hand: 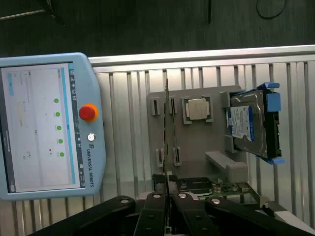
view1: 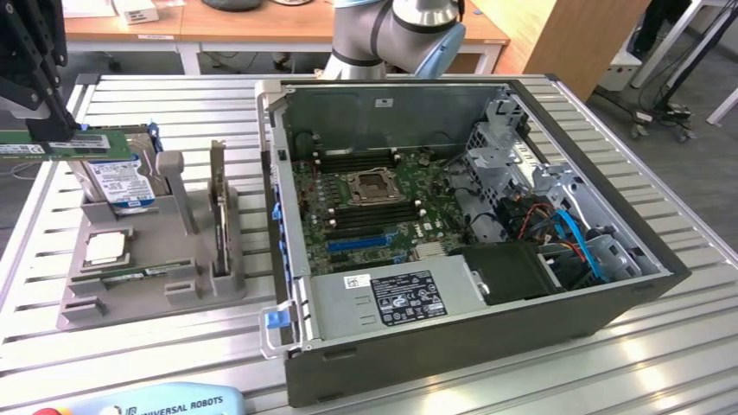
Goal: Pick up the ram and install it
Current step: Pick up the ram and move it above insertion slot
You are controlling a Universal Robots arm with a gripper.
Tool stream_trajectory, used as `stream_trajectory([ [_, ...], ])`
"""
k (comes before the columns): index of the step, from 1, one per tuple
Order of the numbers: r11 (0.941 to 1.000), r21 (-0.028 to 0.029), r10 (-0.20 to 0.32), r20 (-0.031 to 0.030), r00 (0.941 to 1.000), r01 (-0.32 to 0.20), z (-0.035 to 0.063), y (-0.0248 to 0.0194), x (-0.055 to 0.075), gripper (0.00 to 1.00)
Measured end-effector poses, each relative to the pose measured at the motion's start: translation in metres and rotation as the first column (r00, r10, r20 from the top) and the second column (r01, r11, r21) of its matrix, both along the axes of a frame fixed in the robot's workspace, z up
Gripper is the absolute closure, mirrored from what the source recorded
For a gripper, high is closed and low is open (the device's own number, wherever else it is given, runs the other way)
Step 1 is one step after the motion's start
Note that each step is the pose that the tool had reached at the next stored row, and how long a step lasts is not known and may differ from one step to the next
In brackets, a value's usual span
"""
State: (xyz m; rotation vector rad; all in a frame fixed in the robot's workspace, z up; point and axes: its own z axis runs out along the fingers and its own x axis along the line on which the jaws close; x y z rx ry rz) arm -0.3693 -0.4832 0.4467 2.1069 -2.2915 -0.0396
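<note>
Exterior view shows the hand (view1: pixel 55 131) clenched on the ram (view1: pixel 95 141), above the gray holder (view1: pixel 173 264). The board seems light, stiff, thin and fragile; gripping its flat sides suits it.

The computer case (view1: pixel 461 363) is sitting on the table (view1: pixel 645 346). To the exterior view's left of it, the holder (view1: pixel 116 303) is resting on the table, carrying the hard drive (view1: pixel 121 181) at its far end and the processor (view1: pixel 106 248) nearer. The ram (view1: pixel 90 141) is hanging in the gripper (view1: pixel 58 134) over the holder. The pendant (view1: pixel 162 402) is lying at the table's near edge.
</note>
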Motion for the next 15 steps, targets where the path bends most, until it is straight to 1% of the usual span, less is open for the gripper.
stream_trajectory([
  [15, 1.0, 0.0, 0.006, -0.0001, 1.0, -0.006, 0.0, 0.0, 0.0, 0.88],
])
